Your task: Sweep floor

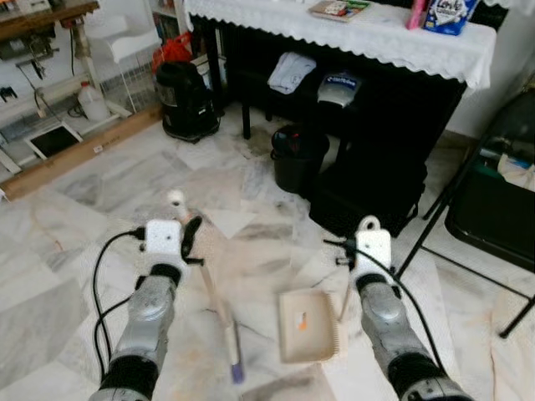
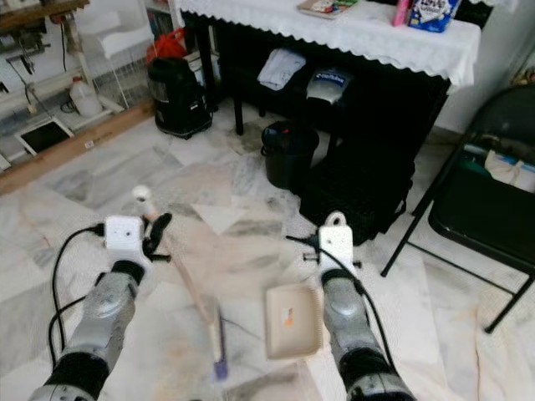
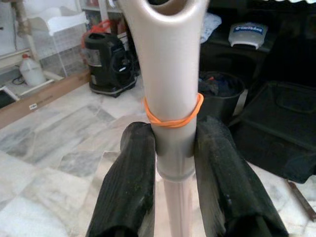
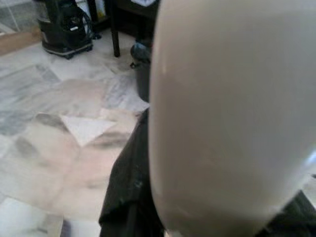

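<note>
- Left gripper (image 3: 170, 163), arm reaching forward at 10 o'clock, has its fingers (image 3: 129, 182) clamped on the broom handle (image 3: 168, 74).
- Broom head (image 1: 235, 368) meets the marble floor (image 1: 100, 251).
- Right gripper (image 1: 356, 240), at 2 o'clock, grips the dustpan (image 1: 308, 324), which holds an orange scrap (image 1: 302, 318).

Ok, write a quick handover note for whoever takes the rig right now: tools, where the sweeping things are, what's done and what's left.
Left tool: shut on the broom handle, just below its orange rubber band; the brush end is down on the marble floor.
Right tool: holds the dustpan handle; the beige dustpan sits low over the floor beside the brush.
Done: an orange scrap lies in the pan.
Left: probably more sweeping, then emptying, perhaps into the black bin ahead.
</note>
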Controlling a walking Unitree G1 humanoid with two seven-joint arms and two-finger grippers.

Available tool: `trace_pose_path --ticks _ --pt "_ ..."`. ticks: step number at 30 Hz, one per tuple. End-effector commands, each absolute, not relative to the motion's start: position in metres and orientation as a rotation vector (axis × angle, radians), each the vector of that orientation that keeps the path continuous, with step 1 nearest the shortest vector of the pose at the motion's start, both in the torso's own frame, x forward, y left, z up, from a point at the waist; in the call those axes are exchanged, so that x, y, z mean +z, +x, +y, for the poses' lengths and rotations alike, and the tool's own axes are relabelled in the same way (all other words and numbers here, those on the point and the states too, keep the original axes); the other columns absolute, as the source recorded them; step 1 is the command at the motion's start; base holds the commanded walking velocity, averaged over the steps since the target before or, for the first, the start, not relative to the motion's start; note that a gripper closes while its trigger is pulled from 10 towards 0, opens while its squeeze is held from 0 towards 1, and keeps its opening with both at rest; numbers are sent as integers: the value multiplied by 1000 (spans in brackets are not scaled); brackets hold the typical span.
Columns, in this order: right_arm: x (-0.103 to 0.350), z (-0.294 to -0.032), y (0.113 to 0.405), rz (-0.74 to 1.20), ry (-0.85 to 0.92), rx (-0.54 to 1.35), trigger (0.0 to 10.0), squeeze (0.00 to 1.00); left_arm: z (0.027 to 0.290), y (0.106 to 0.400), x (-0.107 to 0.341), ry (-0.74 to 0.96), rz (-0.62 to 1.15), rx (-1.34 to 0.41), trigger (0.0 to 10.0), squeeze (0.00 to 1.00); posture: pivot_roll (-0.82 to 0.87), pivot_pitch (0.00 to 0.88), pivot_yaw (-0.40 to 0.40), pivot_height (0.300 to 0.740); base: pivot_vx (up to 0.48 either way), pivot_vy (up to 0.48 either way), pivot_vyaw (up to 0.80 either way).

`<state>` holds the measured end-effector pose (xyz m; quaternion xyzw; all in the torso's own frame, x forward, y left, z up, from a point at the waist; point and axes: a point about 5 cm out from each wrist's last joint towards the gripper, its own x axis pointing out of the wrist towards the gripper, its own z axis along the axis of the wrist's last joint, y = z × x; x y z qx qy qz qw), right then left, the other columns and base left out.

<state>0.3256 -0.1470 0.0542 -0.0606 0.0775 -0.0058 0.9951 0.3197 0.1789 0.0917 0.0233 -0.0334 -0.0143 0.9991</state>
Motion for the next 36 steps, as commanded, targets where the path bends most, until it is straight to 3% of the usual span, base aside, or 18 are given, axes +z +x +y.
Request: trace_pose_path --ticks 1,9,16,23,36 --pt "60 -147 328 126 -93 -12 10000 0 176 323 102 62 -112 -44 10000 0 -21 86 29 740 375 0 0" --pt "60 -149 329 133 -89 -25 10000 0 176 323 102 60 -111 -50 10000 0 -21 87 31 740 375 0 0" --pt "59 -148 329 140 -86 -23 10000 0 175 323 102 59 -109 -56 10000 0 -21 88 31 740 376 0 -760" --pt "59 -148 329 145 -86 -27 10000 0 175 323 102 60 -109 -58 10000 0 -21 89 32 740 376 0 0" --pt "56 -145 328 163 -85 -8 10000 0 175 323 101 62 -106 -61 10000 0 -22 88 32 740 357 0 -726"
